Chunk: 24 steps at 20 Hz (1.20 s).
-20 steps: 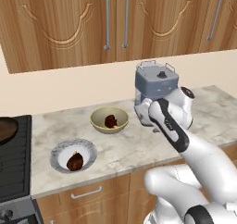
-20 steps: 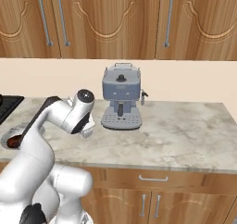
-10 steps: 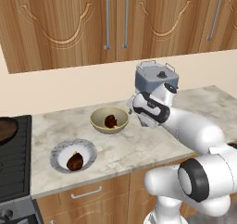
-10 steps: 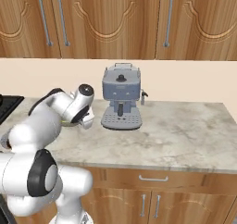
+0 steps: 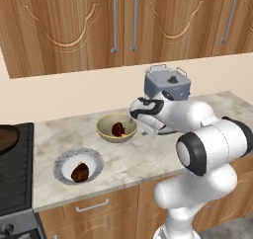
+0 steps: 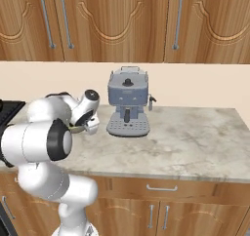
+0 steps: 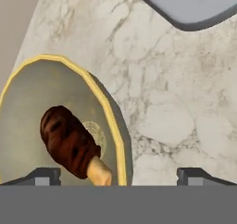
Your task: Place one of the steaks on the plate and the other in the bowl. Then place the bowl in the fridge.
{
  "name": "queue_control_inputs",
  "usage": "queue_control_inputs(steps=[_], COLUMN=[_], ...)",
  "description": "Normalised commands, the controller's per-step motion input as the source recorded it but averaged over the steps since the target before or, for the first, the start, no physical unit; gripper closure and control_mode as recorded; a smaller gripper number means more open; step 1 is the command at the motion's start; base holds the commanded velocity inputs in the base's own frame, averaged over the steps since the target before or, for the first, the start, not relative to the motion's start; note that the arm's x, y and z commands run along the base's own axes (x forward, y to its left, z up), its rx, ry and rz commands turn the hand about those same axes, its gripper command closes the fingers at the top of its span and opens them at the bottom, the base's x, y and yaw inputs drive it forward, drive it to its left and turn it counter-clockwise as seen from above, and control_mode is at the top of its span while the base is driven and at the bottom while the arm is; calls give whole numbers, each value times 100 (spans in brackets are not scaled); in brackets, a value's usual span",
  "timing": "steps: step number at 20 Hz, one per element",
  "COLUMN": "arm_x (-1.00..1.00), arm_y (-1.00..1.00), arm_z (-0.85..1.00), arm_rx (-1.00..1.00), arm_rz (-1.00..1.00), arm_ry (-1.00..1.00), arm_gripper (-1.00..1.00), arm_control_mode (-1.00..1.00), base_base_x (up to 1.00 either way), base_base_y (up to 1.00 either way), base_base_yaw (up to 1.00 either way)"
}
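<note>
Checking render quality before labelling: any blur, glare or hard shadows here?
Left base view: sharp, even light, soft shadow beside the bowl. Right base view: equally flat, no glare on the coffee machine. Hand view: crisp marble counter, chicken drumstick clear.

I see a marbled stone bench (image 5: 128, 156) carrying a white plate (image 5: 63, 163) near its front edge, an olive-tan bowl (image 5: 106, 130) farther back, and a grey coffee machine (image 5: 166, 83) by the wall. The black stove (image 5: 12, 174) adjoins the bench's left end.
</note>
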Motion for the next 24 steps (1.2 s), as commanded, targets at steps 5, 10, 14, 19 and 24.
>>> queue_control_inputs(steps=[5,10,14,19,24], arm_x=[31,24,1,0,0], arm_y=[7,25,23,2,20], arm_z=[-26,-25,-34,-26,0], arm_rx=[0,0,-1,-1,0], arm_rz=[0,0,0,0,-1], arm_ry=[1,0,0,0,0], arm_gripper=[-100,-100,-100,-100,100], arm_control_mode=[-100,-100,-100,-100,-100], base_base_x=[0,0,0,0,0], base_base_y=[0,0,0,0,0], base_base_yaw=[0,0,0,0,0])
